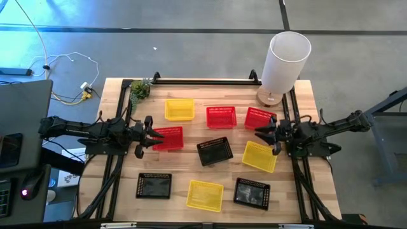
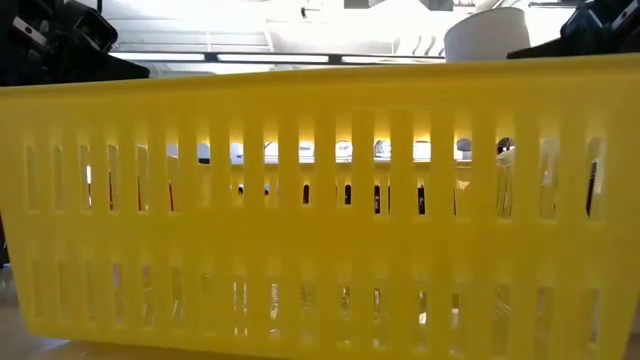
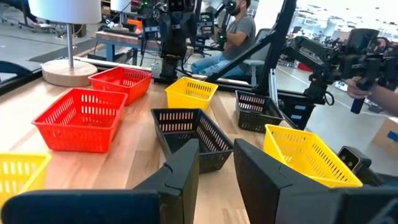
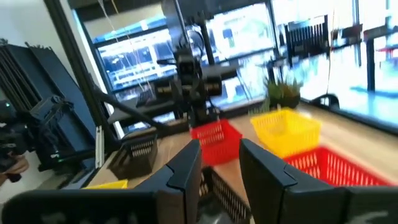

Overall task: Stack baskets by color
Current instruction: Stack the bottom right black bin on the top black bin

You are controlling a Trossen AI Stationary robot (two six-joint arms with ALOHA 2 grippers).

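Baskets of light, stiff perforated plastic, red rectangular basket (image 1: 168, 137) nearest; grip rim wall; left claw (image 1: 148, 133) and right claw (image 1: 266, 135) empty, narrowly parted.

My left arm reaches in from the left side, its end effector (image 1: 150, 132) pointing toward the middle with fingers (image 3: 184, 167) slightly parted around nothing. My right arm mirrors it from the right, its end effector (image 1: 266, 132) likewise parted and empty.

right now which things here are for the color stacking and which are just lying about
For the job:
red baskets
yellow baskets
black baskets

Just there:
white cylinder
small plant
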